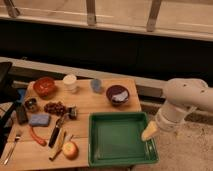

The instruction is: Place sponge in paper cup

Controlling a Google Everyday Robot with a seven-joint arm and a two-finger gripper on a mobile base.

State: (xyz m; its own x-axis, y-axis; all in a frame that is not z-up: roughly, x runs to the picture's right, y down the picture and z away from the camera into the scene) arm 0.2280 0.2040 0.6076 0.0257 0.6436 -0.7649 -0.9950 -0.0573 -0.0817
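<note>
Premises: robot trial area in an office-type building, set up as a mock kitchen.

Glazed wall with metal posts above a dark sill and a speckled hard floor point to a commercial interior, not a home. One wooden table carries staged kitchenware: orange-red bowl, paper cup, blue-grey cup, dark bowl, green tray, sponge, fork, apple (no sink, stove or cupboards in view). A white robot arm stands at the table's right; its gripper hangs over the tray's right rim, fingers apart, holding nothing.
</note>
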